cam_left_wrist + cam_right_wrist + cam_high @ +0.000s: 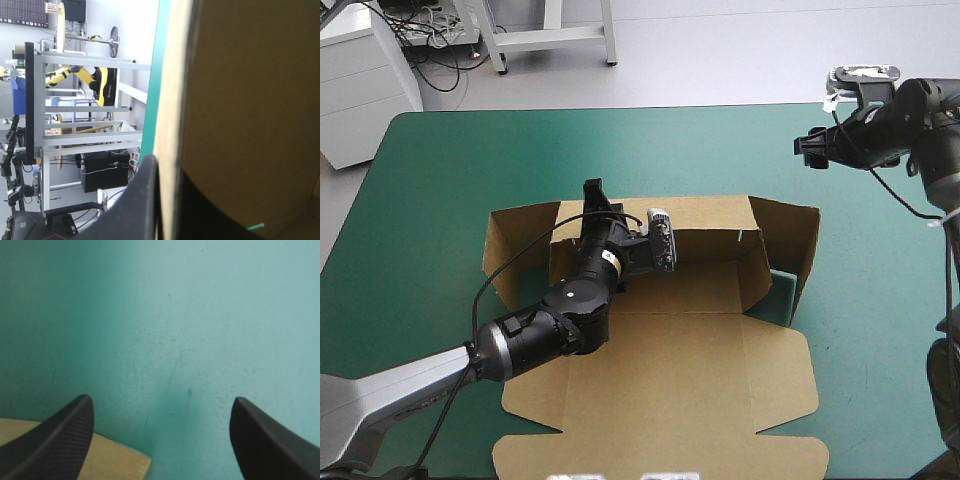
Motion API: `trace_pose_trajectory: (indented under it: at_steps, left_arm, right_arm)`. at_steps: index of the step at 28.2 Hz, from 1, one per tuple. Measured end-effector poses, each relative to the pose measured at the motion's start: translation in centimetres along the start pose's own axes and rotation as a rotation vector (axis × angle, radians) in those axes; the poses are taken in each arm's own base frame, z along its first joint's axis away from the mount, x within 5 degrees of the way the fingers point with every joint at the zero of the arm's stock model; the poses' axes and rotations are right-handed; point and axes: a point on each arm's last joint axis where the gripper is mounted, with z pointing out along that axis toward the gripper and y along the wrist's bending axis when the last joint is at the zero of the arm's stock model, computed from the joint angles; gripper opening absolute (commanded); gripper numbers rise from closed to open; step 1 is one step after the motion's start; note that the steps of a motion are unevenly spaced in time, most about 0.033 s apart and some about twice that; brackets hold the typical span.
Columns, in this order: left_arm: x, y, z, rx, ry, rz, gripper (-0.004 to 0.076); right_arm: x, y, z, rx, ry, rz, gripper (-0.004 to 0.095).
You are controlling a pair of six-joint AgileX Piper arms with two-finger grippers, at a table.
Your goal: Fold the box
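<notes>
At the far wall of the box [690,350], left gripper [592,198] clenched on it.
Over the teal-green cover [200,315], right gripper [161,400] spread wide, near a box corner.

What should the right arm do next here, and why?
Probably bring the right gripper down to the raised right wall of the box. It hangs open over bare teal-green cover, holding nothing, while the left gripper is shut on the left end of the far wall, so that wall looks held for tucking.
</notes>
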Motion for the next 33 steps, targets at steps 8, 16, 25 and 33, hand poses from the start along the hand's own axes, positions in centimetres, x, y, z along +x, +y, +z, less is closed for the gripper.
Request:
trace_pose_trajectory:
  at_steps: [8,16,25,33]
  left_arm:
    - [0.0,0.0,0.0,-0.001,0.002,0.002,-0.0032]
    - [0.1,0.0,0.0,-0.003,0.009,-0.005,-0.0032]
    - [0.1,0.0,0.0,-0.003,0.010,-0.006,-0.0032]
    - [0.1,0.0,0.0,-0.003,0.014,-0.005,-0.0032]
  right_arm:
    - [0.1,0.1,5.2,-0.065,0.125,-0.015,0.0780]
    - [0.3,0.4,5.9,-0.110,0.163,-0.044,0.0792]
    - [0.4,0.4,5.6,-0.108,0.165,-0.051,0.0792]
    - [2.7,0.3,4.2,-0.092,0.202,-0.096,0.0792]
